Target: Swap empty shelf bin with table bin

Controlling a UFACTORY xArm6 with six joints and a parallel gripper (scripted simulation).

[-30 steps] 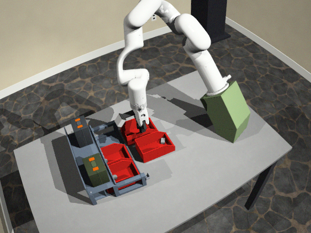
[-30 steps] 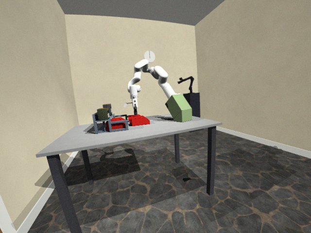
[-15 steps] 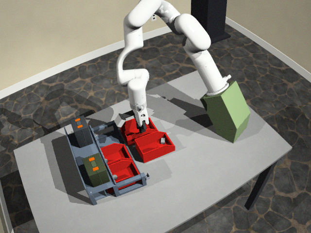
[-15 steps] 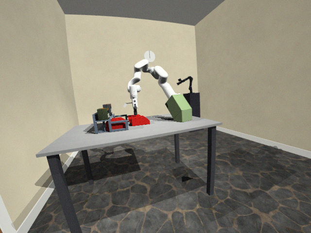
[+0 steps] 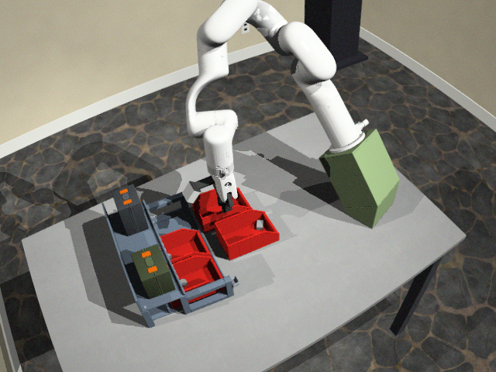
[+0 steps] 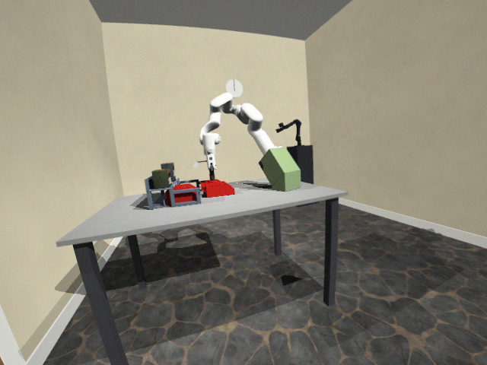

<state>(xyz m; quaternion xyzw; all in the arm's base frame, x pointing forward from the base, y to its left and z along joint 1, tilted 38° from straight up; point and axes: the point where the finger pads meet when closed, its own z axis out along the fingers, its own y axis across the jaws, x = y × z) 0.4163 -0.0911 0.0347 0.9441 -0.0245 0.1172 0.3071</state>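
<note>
Two red open bins stand on the table beside the grey shelf. The nearer bin holds a small grey part. The farther bin touches it and looks empty, as far as I can see. My gripper points straight down into the farther bin, with its fingers a little apart over an edge or wall of it. I see nothing held between them. The shelf's far place is empty. In the side view the gripper is just above the red bins.
Two more red bins sit in the shelf's lower row. A dark grey box and an olive box stand on its upper board. The arm's green base stands at the table's far right.
</note>
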